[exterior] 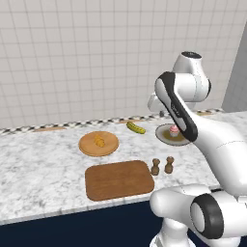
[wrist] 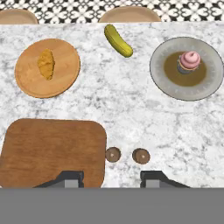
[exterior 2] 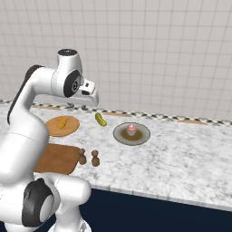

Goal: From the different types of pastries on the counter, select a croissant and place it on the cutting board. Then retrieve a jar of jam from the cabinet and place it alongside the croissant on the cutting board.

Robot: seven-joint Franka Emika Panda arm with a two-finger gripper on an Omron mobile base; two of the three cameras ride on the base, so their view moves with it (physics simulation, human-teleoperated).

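The small golden croissant (exterior: 99, 141) (exterior 2: 62, 123) (wrist: 46, 64) lies on a round light wooden plate (wrist: 65, 81) on the marbled counter (exterior: 38, 164) (wrist: 131, 109). In front of that plate the reddish-brown cutting board (exterior: 119, 179) (exterior 2: 56, 158) (wrist: 48, 151) lies bare. A pink-topped cupcake (exterior: 174, 130) (exterior 2: 131, 129) (wrist: 189, 61) stands on a round dark plate (wrist: 205, 87) to the right. My gripper (wrist: 111, 179) hangs high above the counter, open, with nothing between its fingers. It looks down near the board's right edge. The jar of jam and the cabinet are out of view.
A green-yellow pickle (exterior: 136, 128) (wrist: 118, 40) lies at the back between the two plates. Two small brown shakers (exterior: 155, 167) (exterior: 169, 165) (wrist: 113, 154) (wrist: 141, 155) stand just right of the board. A tiled wall closes the back of the counter.
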